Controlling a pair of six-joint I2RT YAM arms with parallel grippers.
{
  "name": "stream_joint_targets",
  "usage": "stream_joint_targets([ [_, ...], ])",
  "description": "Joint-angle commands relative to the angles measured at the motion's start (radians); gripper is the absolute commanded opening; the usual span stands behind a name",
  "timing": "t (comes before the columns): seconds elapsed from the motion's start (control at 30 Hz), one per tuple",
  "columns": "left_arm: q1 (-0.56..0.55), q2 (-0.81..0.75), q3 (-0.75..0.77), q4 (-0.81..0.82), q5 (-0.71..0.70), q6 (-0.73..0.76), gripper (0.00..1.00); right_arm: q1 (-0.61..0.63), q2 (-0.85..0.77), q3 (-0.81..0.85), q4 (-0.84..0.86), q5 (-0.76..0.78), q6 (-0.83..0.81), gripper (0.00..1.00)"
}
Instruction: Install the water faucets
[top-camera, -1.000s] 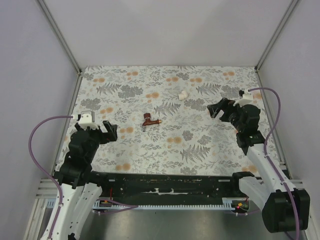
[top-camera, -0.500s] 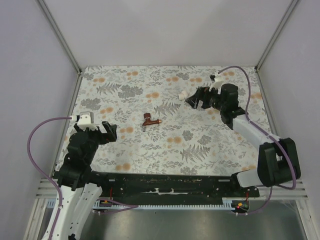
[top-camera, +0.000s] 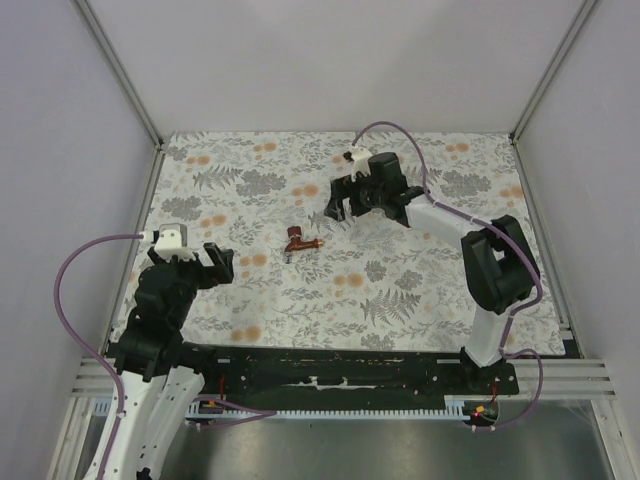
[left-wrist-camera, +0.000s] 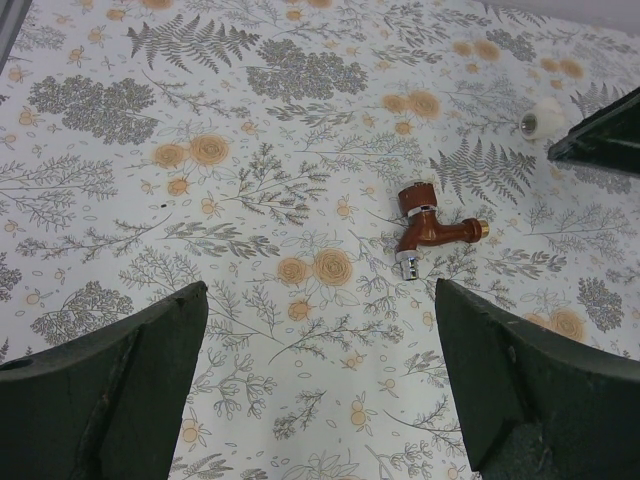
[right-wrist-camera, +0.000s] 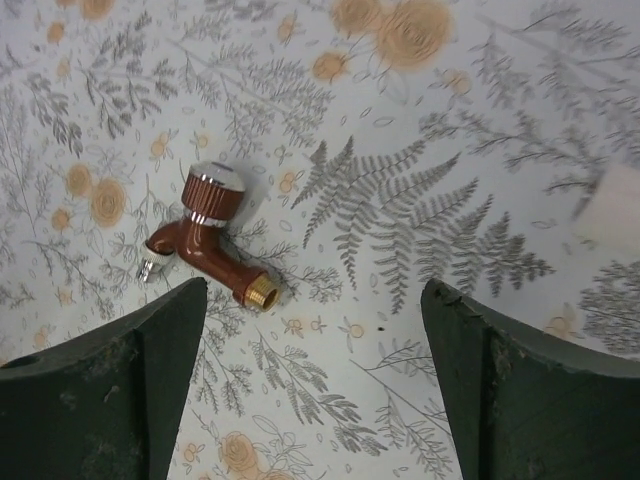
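Right gripper (right-wrist-camera: 312, 300): jaws wide, empty, hovering just past the faucet (right-wrist-camera: 205, 235). Left gripper (left-wrist-camera: 320, 300): wide, empty, well apart at near-left. Faucet lies on its side mid-table. Long axis runs left-right, brass thread to the right, silvery spout tip toward the near edge, cap toward the far wall. White fitting (left-wrist-camera: 545, 117) sits beside the right gripper. Fern-and-orange-flower cloth (top-camera: 400, 290), plain pale walls (top-camera: 320, 60).

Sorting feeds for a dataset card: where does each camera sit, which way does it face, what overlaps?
Top: fixed above and behind the robot, looking down on the table; left tool and right tool show.
Left wrist: rides the left tool, facing forward-down at the tap; its fingers show.
Right wrist: above the tap, facing down; its fingers show.
Shared: the tap, in all three.
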Motion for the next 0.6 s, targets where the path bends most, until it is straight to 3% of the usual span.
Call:
stream_joint_targets([
  [0.0, 0.007, 0.001, 0.018, 0.029, 0.005, 0.010, 0.98, 0.091, 0.082, 0.082, -0.109, 0.033, -0.039, 0.92],
  [0.33, 0.007, -0.009, 0.016, 0.026, 0.005, 0.009, 0.98, 0.315, 0.260, 0.262, -0.163, 0.450, 0.096, 0.82],
  [0.57, 0.006, -0.020, 0.015, 0.026, 0.014, 0.006, 0.98, 0.355, 0.410, 0.475, -0.321, 0.555, 0.144, 0.74],
])
